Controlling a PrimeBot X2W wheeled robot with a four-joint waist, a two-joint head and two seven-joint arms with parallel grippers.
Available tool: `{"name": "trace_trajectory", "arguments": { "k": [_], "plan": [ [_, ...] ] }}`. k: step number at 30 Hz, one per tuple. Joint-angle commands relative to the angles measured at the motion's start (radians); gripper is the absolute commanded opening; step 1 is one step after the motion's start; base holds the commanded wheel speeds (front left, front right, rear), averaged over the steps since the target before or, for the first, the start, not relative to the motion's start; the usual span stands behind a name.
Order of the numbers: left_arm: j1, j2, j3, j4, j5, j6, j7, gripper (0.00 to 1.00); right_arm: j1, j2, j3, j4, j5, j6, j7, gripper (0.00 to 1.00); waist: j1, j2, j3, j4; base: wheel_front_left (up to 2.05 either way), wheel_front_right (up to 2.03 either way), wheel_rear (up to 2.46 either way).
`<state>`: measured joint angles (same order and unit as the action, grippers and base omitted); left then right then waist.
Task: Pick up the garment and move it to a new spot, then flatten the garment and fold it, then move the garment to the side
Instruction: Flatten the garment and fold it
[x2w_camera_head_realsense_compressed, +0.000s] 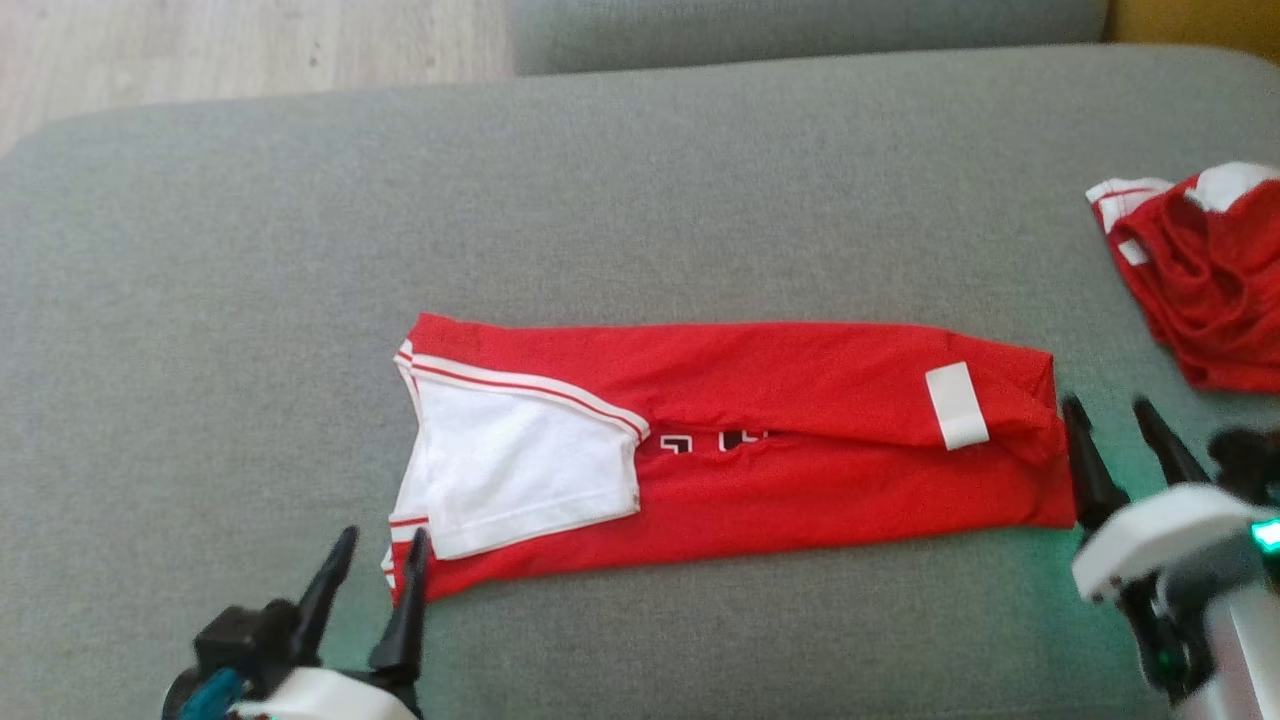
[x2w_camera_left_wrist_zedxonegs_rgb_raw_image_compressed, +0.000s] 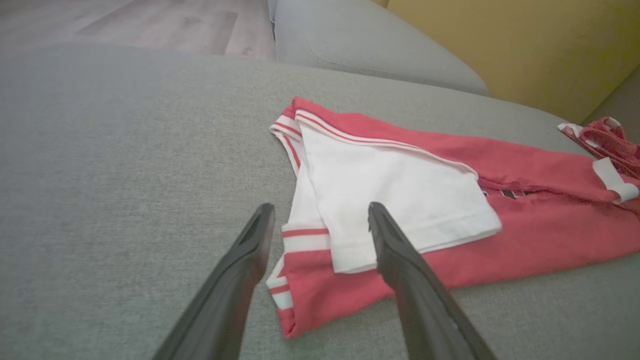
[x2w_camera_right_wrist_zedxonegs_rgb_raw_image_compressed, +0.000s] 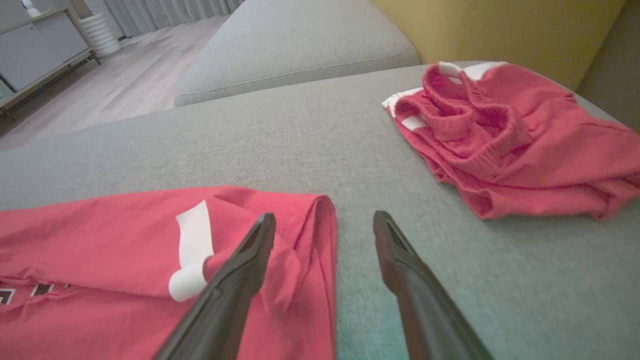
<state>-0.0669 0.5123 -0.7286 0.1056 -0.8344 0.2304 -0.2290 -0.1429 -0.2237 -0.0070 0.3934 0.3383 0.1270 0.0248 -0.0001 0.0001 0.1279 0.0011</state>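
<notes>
A red garment (x2w_camera_head_realsense_compressed: 800, 440) with white sleeves and trim lies folded into a long strip across the grey sofa cushion (x2w_camera_head_realsense_compressed: 640, 180). Its white sleeve end (x2w_camera_left_wrist_zedxonegs_rgb_raw_image_compressed: 390, 195) is at the left, its red end with a white tag (x2w_camera_right_wrist_zedxonegs_rgb_raw_image_compressed: 192, 240) at the right. My left gripper (x2w_camera_head_realsense_compressed: 377, 553) stands open at the garment's near left corner, its fingers straddling that corner's edge (x2w_camera_left_wrist_zedxonegs_rgb_raw_image_compressed: 300, 280) without gripping. My right gripper (x2w_camera_head_realsense_compressed: 1107, 418) is open at the right end, one finger (x2w_camera_right_wrist_zedxonegs_rgb_raw_image_compressed: 240, 280) over the red cloth, the other over bare cushion. Nothing is held.
A second red and white garment (x2w_camera_head_realsense_compressed: 1205, 270) lies crumpled at the cushion's far right, also seen as a heap (x2w_camera_right_wrist_zedxonegs_rgb_raw_image_compressed: 510, 135) ahead of my right gripper. Another grey cushion (x2w_camera_head_realsense_compressed: 800, 30) sits behind. Wood floor (x2w_camera_head_realsense_compressed: 230, 50) lies beyond the far left edge.
</notes>
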Motion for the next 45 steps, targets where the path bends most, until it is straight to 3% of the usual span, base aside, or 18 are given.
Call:
{"name": "trace_trajectory", "arguments": {
  "k": [1, 10, 14, 21, 31, 32, 33, 35, 40, 45],
  "plan": [
    [-0.021, 0.01, 0.065, -0.022, 0.004, 0.014, -0.019, 1.0, 0.005, -0.003, -0.001, -0.042, -0.011, 0.004, -0.015, 1.0, 0.0001, -0.0001, -0.019, 0.009, 0.0, 0.0, 0.0],
    [0.036, -0.019, 0.174, -0.071, 0.081, 0.094, -0.032, 1.0, 0.03, 0.035, -0.065, -0.09, -0.046, 0.004, 0.017, 1.0, 0.0001, -0.0001, -0.037, 0.04, 0.0, 0.0, 0.0],
    [0.044, -0.023, 0.189, -0.091, 0.101, 0.108, -0.032, 1.0, 0.0, 0.043, -0.062, -0.072, -0.061, 0.004, 0.034, 1.0, 0.0001, -0.0001, -0.029, 0.052, 0.0, 0.0, 0.0],
    [0.05, -0.026, 0.196, -0.115, 0.12, 0.114, -0.033, 1.0, -0.053, 0.034, -0.086, 0.048, -0.15, 0.004, 0.058, 1.0, 0.0001, -0.0001, -0.015, 0.091, 0.0, 0.0, 0.0],
    [0.053, -0.021, 0.19, -0.131, 0.132, 0.126, -0.029, 1.0, -0.087, 0.058, -0.12, 0.22, -0.188, 0.004, 0.111, 1.0, 0.0001, -0.0001, -0.015, 0.12, 0.0, 0.0, 0.0],
    [0.052, -0.019, 0.187, -0.138, 0.136, 0.129, -0.026, 1.0, -0.095, 0.066, -0.112, 0.244, -0.175, 0.004, 0.115, 0.64, 0.0001, -0.0001, -0.019, 0.119, 0.0, 0.0, 0.0],
    [0.052, -0.018, 0.186, -0.141, 0.137, 0.131, -0.024, 1.0, -0.098, 0.069, -0.106, 0.254, -0.168, 0.004, 0.115, 0.39, 0.0001, -0.0001, -0.021, 0.117, 0.0, 0.0, 0.0],
    [0.052, -0.016, 0.182, -0.148, 0.141, 0.135, -0.019, 1.0, -0.106, 0.072, -0.094, 0.27, -0.158, 0.004, 0.11, 0.0, 0.0001, -0.0001, -0.027, 0.111, 0.0, 0.0, 0.0],
    [0.054, -0.009, 0.174, -0.165, 0.149, 0.144, -0.009, 1.0, -0.143, 0.06, -0.086, 0.286, -0.146, 0.004, 0.085, 0.0, 0.0001, -0.0001, -0.036, 0.081, 0.0, 0.0, 0.0],
    [0.05, -0.01, 0.167, -0.178, 0.153, 0.149, -0.003, 1.0, -0.169, -0.006, -0.097, 0.244, -0.118, 0.004, 0.085, 0.0, 0.0001, -0.0001, -0.042, 0.047, 0.0, 0.0, 0.0]
  ]
}}
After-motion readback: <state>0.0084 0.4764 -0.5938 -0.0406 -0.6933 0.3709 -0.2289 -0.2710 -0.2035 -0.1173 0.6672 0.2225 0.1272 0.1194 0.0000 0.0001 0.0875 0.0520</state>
